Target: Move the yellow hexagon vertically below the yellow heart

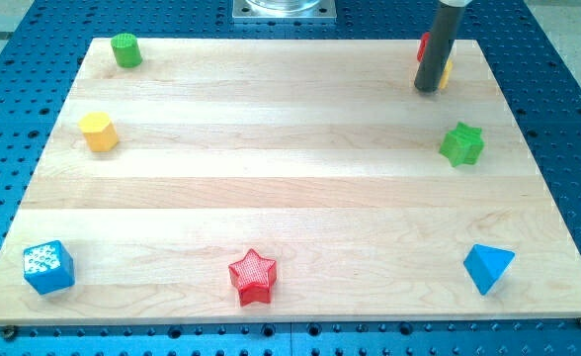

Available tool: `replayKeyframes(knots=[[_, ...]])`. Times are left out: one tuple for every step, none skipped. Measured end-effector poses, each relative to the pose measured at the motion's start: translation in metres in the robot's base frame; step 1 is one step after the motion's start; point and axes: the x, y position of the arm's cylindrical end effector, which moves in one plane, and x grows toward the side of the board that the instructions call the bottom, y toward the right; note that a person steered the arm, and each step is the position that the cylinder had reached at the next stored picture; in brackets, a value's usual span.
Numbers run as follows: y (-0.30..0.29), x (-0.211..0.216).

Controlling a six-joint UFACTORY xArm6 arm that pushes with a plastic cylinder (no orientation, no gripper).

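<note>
Pale wooden board [290, 188] rests on a blue perforated table [567, 119]. My tip [427, 89] grasps nothing, touching a half-hidden yellow block [447, 71]; the yellow hexagon [99, 132] sits far left.

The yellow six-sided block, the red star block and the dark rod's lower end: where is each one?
yellow hexagon block [99, 132]: camera view, its flat top face.
red star block [252, 274]: camera view, centre of its top.
my tip [427, 88]: camera view, the rod's very bottom end, at the board's top right.
</note>
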Motion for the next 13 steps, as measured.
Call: replayKeyframes(knots=[[-0.037, 0.01], [-0.163, 0.018], [-0.303, 0.017], [-0.442, 0.037], [-0.491, 0.092], [-0.463, 0.142], [-0.403, 0.132], [-0.492, 0.144], [-0.503, 0.15], [-0.455, 0.102], [-0.35, 0.076], [-0.402, 0.081], [-0.404, 0.05]])
